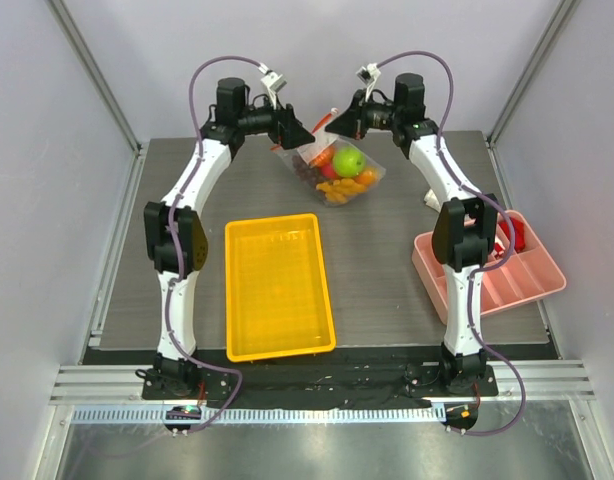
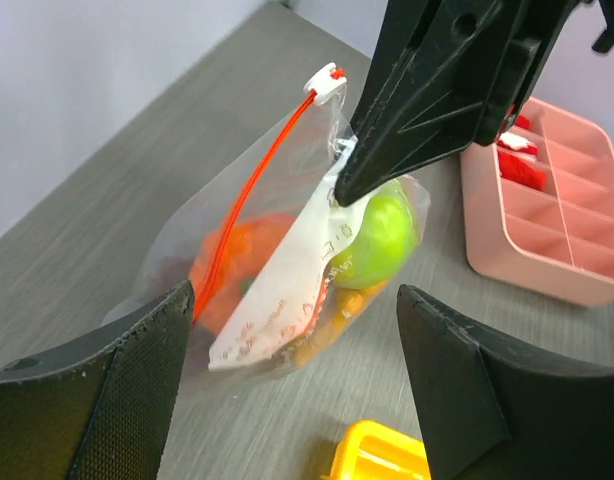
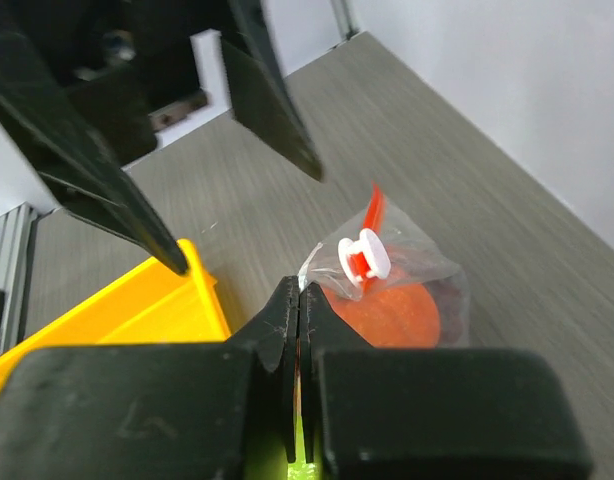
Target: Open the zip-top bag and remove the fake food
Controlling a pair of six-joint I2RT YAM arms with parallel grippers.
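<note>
The zip-top bag [image 1: 334,165] is clear with an orange-red zip strip and a white slider [image 2: 325,82]. It hangs tilted over the far middle of the table. Inside it I see fake food: a green apple [image 2: 382,235], an orange pumpkin [image 2: 245,255], small orange pieces and something dark. My right gripper [image 3: 299,292] is shut on the bag's top edge beside the slider [image 3: 364,255] and holds the bag up. My left gripper [image 2: 295,300] is open wide just left of the bag, its fingers on either side and not touching it. It also shows in the top view [image 1: 292,133].
A yellow tray [image 1: 279,287] lies on the mat in front of the bag. A pink compartment tray [image 1: 522,262] with red pieces sits at the right edge, by the right arm. Grey walls close the back and sides.
</note>
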